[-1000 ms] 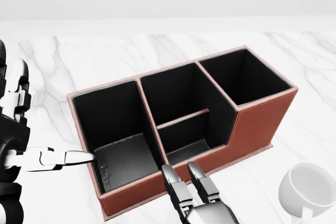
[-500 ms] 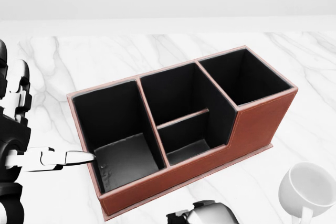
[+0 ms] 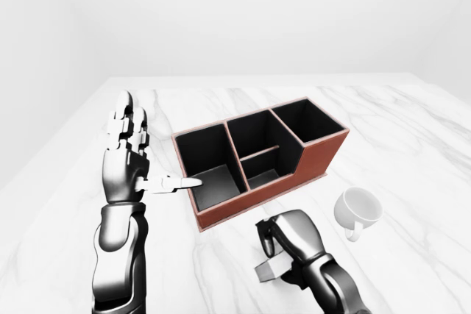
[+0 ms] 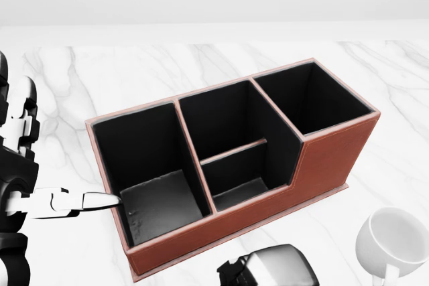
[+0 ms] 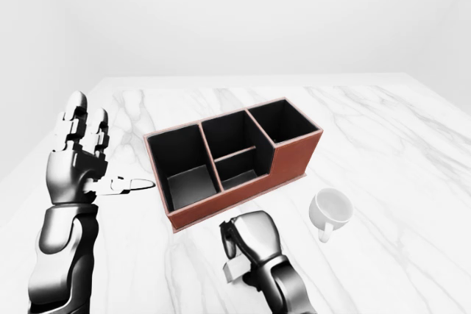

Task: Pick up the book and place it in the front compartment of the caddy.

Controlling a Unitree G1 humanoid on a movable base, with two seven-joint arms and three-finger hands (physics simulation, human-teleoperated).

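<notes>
Marble counter (image 3: 412, 130); brown three-bay caddy (image 3: 324, 158) as landmark, long axis running lower left to upper right in left-eye view. Left hand (image 3: 126, 158) just beside caddy's left end, fingers spread, thumb at wall. Right hand (image 3: 292, 239) below caddy, curled; whether it clamps anything, cannot tell. White mug (image 3: 358, 209) lower right of caddy. Book not visible.

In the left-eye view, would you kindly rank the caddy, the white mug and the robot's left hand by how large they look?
1. Caddy, clearly the largest.
2. Left hand, open with fingers upright; it sits nearer the camera, so its true size is unsure.
3. White mug, the smallest.
</notes>
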